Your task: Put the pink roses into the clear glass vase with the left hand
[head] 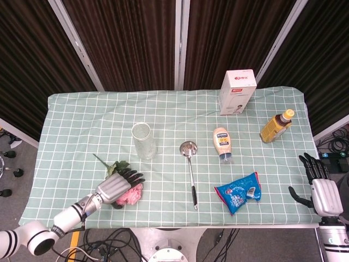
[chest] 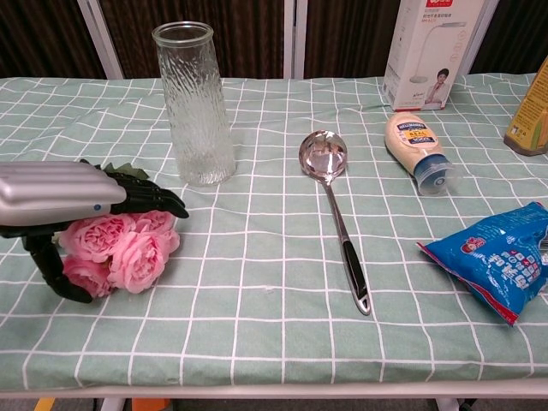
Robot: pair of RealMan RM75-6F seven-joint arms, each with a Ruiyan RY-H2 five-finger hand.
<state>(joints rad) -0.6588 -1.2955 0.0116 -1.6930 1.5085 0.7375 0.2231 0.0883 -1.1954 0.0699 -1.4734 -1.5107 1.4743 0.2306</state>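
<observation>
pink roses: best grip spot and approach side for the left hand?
Probably the stems just behind the blooms, not the soft heads. The pink roses lie flat, blooms toward the table's front and leaves toward the glass vase, so come from above, where the left hand hovers.

On the desk (head: 76,117), the roses (chest: 120,244) lie at the front left, with the left robot hand (chest: 68,201) spread over them from above; whether its fingers (chest: 158,199) actually touch the blooms is hard to tell. Behind and slightly right of the roses stands the vase (chest: 194,103), upright. To its right lies the ladle (chest: 336,214), bowl toward the back, handle toward the front. Further right a squeeze bottle (chest: 418,152) lies on its side, a box (head: 238,91) standing behind it. A snack bag (head: 238,192) lies front right, a bottle (head: 276,126) stands at the back right, and the right robot hand (head: 320,194) sits at the desk's right edge.
</observation>
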